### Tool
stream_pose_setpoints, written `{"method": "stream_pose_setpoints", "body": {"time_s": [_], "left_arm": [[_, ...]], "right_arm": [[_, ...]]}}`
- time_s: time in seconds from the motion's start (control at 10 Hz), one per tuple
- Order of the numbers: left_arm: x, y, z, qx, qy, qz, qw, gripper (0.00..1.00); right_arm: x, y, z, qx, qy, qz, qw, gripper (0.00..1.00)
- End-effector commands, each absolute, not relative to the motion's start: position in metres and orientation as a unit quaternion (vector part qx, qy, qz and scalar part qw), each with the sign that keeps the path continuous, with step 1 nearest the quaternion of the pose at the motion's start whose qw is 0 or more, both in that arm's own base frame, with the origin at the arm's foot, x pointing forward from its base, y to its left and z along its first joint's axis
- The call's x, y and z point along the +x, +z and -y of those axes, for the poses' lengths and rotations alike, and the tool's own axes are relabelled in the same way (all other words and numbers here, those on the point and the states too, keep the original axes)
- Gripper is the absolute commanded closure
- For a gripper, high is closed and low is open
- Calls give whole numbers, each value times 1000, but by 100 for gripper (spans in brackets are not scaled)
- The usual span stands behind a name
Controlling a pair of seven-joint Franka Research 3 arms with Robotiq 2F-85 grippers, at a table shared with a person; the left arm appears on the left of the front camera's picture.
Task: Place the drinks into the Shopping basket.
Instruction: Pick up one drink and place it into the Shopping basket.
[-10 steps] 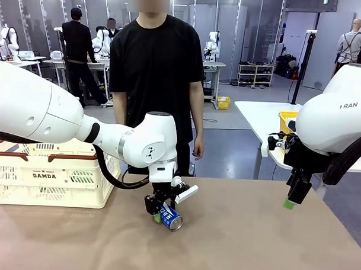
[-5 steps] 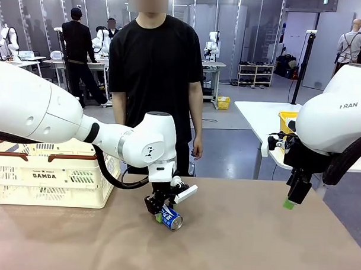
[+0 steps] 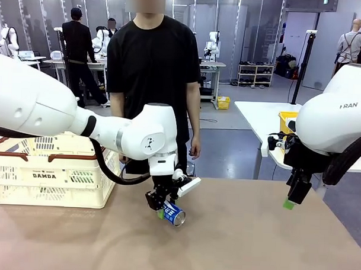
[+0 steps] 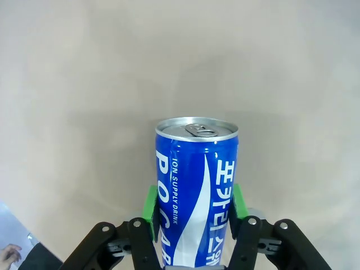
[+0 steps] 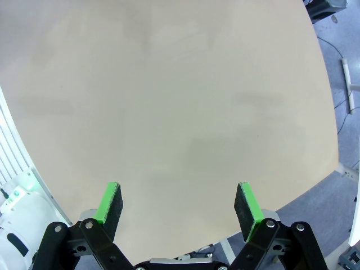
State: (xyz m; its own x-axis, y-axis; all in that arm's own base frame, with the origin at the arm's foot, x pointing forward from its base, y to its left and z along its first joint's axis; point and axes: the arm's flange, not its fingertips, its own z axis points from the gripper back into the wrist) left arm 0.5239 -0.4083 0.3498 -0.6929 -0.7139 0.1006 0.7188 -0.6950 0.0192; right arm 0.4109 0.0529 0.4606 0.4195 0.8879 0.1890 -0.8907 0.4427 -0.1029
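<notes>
A blue drink can (image 3: pixel 173 213) with white lettering and a silver top hangs tilted just above the brown table, near its middle. My left gripper (image 3: pixel 162 210) is shut on it. In the left wrist view the same can (image 4: pixel 194 185) stands between the green pads (image 4: pixel 151 210), its top pointing away over bare tabletop. The cream Shopping basket (image 3: pixel 51 177) marked DAMDA stands at the table's left, behind my left arm. My right gripper (image 3: pixel 291 200) hangs open above the table's right edge; in the right wrist view its pads (image 5: pixel 109 205) stand wide apart with nothing between them.
A person in a black shirt (image 3: pixel 152 69) stands at the far side of the table, arms hanging down. A second white table (image 3: pixel 258 114) with a yellow box (image 3: pixel 286 121) lies beyond the right edge. The brown tabletop (image 3: pixel 242 238) is bare to the right.
My left arm has lifted a little and shifted slightly right with the blue can in its grip. The right arm has not moved.
</notes>
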Motion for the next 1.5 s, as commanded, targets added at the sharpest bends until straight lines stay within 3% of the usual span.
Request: {"method": "stream_pose_setpoints", "body": {"time_s": [0.0, 0.2, 0.6, 1.4], "left_arm": [[504, 396, 397, -64, -917, 25, 392, 95], [493, 457, 397, -77, -928, 22, 364, 95], [465, 559, 397, -22, -940, 15, 341, 95], [455, 580, 398, -15, -937, 23, 348, 95]], "right_arm": [[411, 461, -52, 7, 528, 106, 843, 0], [411, 461, -52, 7, 528, 106, 843, 0], [411, 461, -52, 7, 528, 106, 843, 0], [411, 461, -52, 7, 528, 106, 843, 0]]}}
